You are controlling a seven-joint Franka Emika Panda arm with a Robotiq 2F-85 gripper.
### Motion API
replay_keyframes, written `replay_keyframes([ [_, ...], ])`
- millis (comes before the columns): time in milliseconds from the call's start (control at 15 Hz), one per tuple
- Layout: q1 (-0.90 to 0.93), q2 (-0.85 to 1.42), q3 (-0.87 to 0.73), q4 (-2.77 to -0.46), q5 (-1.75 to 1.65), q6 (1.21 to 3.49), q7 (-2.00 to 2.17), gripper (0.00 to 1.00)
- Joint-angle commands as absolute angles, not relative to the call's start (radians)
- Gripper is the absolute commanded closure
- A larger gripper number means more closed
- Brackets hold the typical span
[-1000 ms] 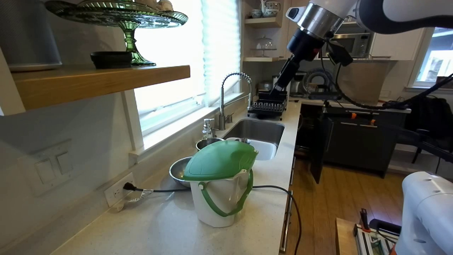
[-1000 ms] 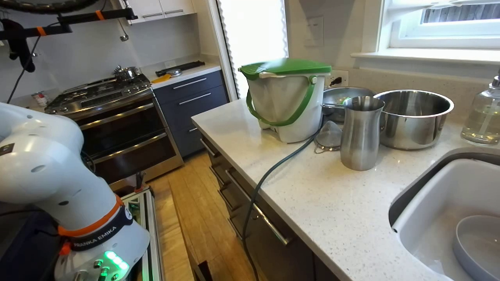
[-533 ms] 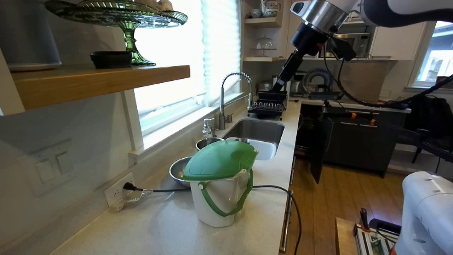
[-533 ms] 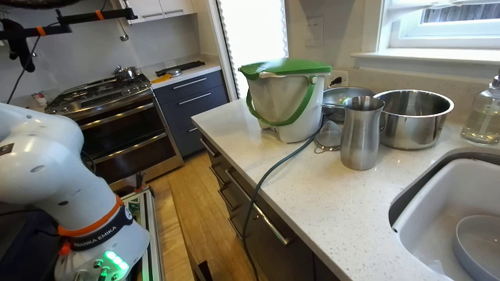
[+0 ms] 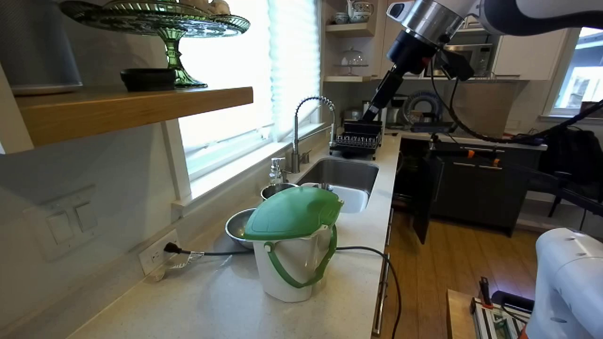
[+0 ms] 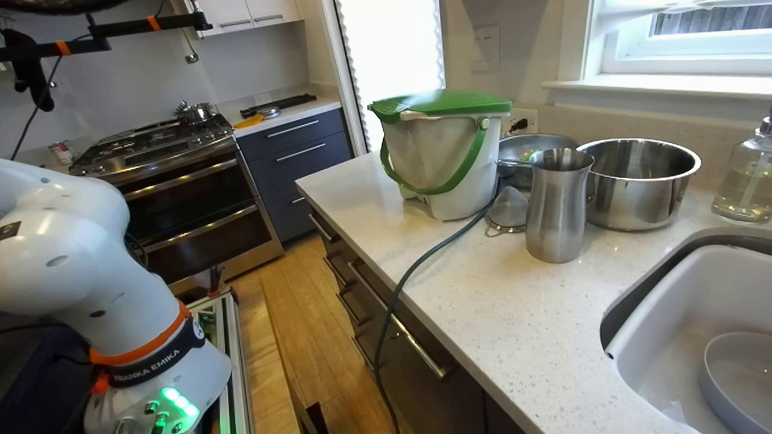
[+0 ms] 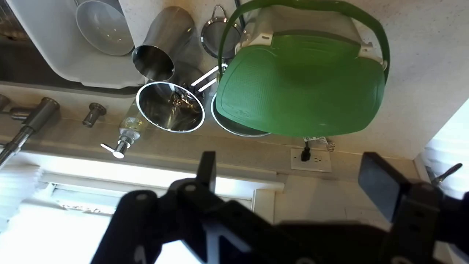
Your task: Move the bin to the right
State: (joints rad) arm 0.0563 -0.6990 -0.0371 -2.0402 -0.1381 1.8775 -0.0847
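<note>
Below a black two-fingered claw, a tapered cream plastic bin is sporting a domed bright-green lid and matching loop handle, while a white stone-look countertop is showing grey speckles and a tall metal cup is gleaming silver.

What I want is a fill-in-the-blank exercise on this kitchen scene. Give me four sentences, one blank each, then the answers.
The bin has a lid coloured ____.
The bin stands upright on the kitchen ____.
The black plug sits in the electrical ____.
In the wrist view, the fingers are ____ rather than shut.

Missing words: green; counter; outlet; open.
</note>
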Motion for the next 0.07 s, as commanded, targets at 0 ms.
replay_keyframes([
  [0, 0.041, -0.696, -0.028, -2.036, -0.128, 1.876, -0.092, 0.00],
])
